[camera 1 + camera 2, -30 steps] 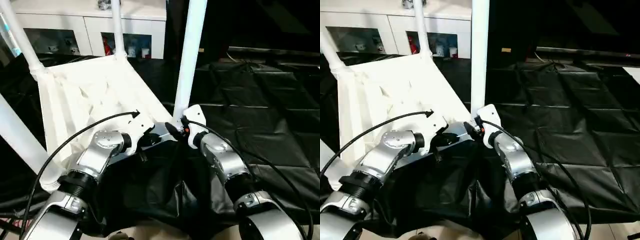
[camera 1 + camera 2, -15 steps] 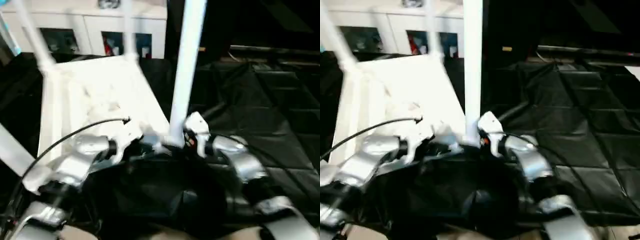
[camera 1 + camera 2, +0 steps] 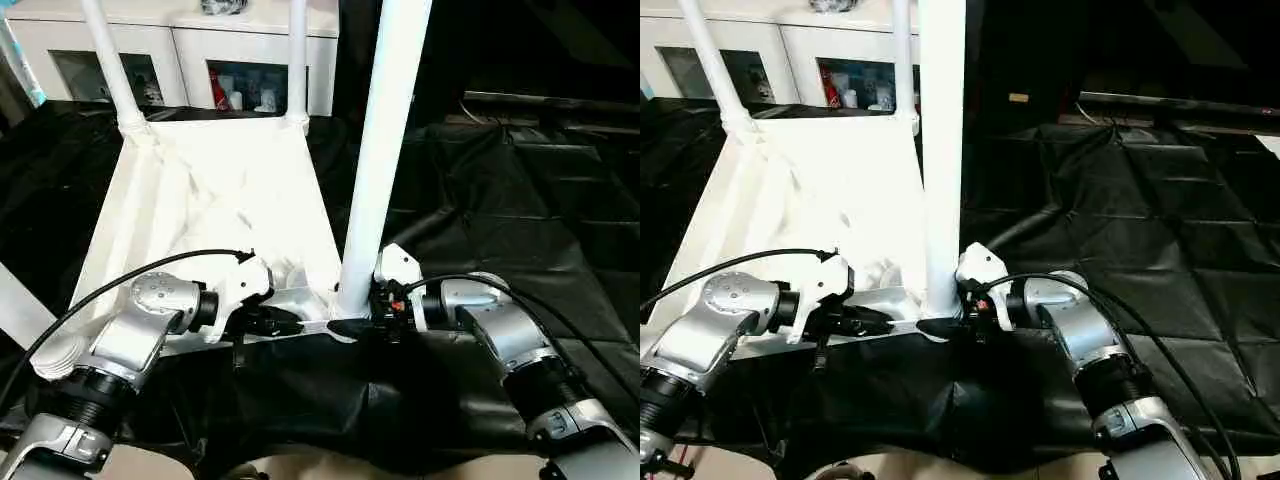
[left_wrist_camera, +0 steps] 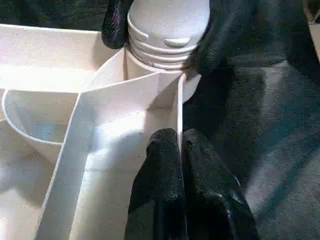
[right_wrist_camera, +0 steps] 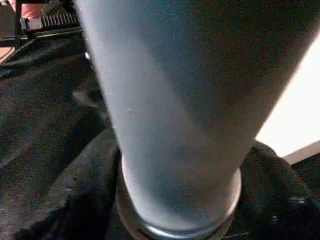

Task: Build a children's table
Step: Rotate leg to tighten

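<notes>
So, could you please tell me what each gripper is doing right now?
Left gripper: shut on the white plastic tabletop's rim.
Right gripper: around the white tube leg.

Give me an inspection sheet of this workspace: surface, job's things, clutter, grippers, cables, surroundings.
Surface: black sheet spread under the work, creased.
Job's things: white tabletop lying underside up, ribs showing; near leg upright in its corner socket; two far legs standing in the far corners.
Clutter: nothing seen.
Grippers: left gripper shut on a rib of the tabletop near that socket; right gripper at the base of the near leg, its fingers on either side of it.
Cables: black cable looping over the left arm, another over the right arm.
Surroundings: white cabinet with glass doors behind.
</notes>
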{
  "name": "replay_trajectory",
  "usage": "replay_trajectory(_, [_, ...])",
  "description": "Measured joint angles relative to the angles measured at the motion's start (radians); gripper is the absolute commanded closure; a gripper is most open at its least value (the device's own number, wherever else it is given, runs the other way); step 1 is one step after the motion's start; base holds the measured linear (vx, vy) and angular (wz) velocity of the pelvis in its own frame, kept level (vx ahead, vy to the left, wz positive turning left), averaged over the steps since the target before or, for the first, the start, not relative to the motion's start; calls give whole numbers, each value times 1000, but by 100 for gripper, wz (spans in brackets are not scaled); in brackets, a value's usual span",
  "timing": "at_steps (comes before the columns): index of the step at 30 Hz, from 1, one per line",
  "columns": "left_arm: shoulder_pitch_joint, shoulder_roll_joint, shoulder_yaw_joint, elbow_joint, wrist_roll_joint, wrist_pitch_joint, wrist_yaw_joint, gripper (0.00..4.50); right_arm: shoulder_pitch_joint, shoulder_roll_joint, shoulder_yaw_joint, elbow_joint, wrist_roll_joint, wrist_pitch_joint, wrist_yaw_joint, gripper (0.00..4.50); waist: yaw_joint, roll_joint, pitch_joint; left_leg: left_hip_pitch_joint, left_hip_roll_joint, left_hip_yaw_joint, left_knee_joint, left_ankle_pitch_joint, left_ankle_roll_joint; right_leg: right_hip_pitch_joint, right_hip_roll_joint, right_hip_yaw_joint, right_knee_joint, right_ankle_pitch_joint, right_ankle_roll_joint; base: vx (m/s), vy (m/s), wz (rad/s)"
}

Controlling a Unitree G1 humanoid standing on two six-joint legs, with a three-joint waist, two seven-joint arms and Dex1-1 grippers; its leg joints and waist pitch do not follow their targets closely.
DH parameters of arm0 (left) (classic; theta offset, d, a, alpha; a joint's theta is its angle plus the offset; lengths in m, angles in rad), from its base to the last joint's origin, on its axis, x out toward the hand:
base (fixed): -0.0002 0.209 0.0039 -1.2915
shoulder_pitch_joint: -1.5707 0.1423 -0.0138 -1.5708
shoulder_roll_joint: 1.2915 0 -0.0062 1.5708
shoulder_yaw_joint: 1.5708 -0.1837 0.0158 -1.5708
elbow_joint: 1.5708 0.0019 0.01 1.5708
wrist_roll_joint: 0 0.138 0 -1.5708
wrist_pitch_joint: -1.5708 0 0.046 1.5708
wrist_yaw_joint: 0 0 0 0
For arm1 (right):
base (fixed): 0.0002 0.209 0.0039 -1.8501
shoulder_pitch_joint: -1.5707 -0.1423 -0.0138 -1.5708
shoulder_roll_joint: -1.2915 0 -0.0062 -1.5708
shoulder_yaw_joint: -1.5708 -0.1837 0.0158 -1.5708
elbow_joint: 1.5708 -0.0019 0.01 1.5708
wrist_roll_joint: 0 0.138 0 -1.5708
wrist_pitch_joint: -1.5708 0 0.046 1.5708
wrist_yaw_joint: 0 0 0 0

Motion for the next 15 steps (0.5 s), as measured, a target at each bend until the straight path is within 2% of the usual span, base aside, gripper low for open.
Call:
replay_trajectory(2, [3, 0, 0, -5, -3, 4, -4, 450, 6, 1, 0, -7, 6, 5, 0, 167, -1, 0, 0, 0, 0, 0, 0, 0, 0, 0, 0, 0, 0, 0, 0, 0, 0, 0])
replay_trajectory(7, [4, -12, 4, -1, -4, 5, 7, 450, 21, 18, -11, -11, 15, 14, -15, 175, 0, 0, 0, 1, 0, 0, 0, 0, 0, 0, 0, 0, 0, 0, 0, 0, 0, 0])
replay_trajectory(13, [-3, -80, 38, 35, 13, 3, 107, 450, 34, 75, -70, 7, 4, 47, -182, 177, -6, 0, -1, 4, 0, 0, 0, 0, -1, 3, 0, 0, 1, 1, 0, 0, 0, 0])
replay_trajectory(15, [-44, -125, 41, 89, 45, 18, 203, 450, 9, 159, -124, 76, -17, 38, -374, 177, -18, -1, -1, 7, 0, 0, 0, 1, -2, 3, 0, 0, 1, 1, 2, 0, 0, 0])
